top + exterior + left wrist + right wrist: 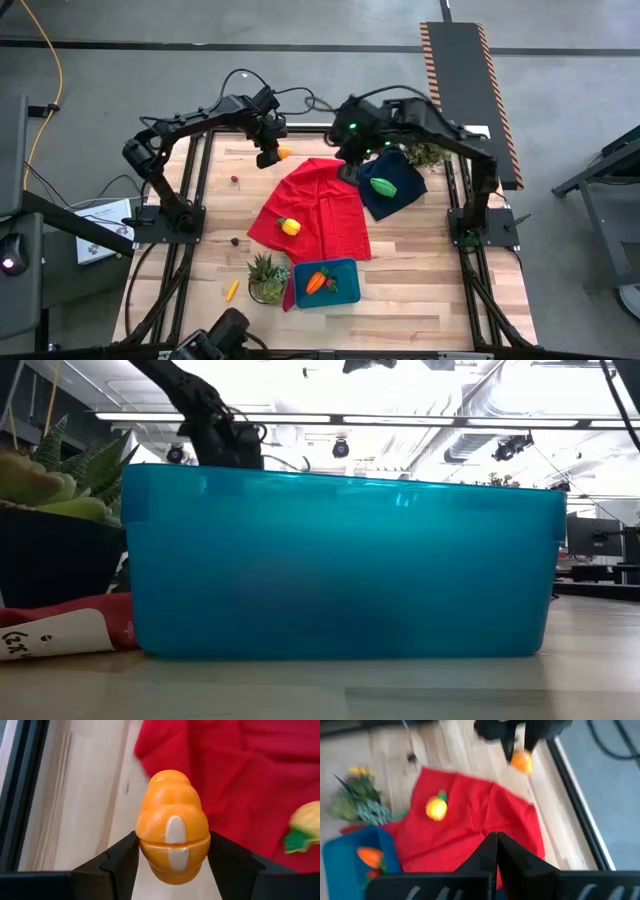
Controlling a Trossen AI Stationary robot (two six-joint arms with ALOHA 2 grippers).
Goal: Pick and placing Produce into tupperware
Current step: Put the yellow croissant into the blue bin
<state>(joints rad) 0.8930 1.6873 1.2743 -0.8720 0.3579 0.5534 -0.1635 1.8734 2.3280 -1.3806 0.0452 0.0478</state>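
My left gripper [271, 152] is near the table's far edge, just beyond the red cloth's far corner, shut on an orange toy piece [172, 845]. My right gripper [496, 842] is shut and hangs over the red cloth [315, 215], near its far right edge [349, 168], touching nothing that I can see. A yellow piece [290, 226] lies on the red cloth. A green oval [383, 185] rests on the navy cloth. The teal tupperware [325, 282] at the near edge holds a carrot [317, 282]. A thin yellow stick [232, 290] lies on the wood. My left gripper pinches the orange piece by its wider end [150, 852], one finger [120, 865] on each opposite side. The rounded narrow end [170, 782] sticks out past the fingertips. The fingers point down at it from above. It is clear of the table.
A small potted plant [265, 278] stands right beside the tupperware's left side. Another leafy plant [428, 155] sits at the far right by the navy cloth [395, 190]. Two small dark bits [234, 180] [235, 241] lie on the wood left of the red cloth.
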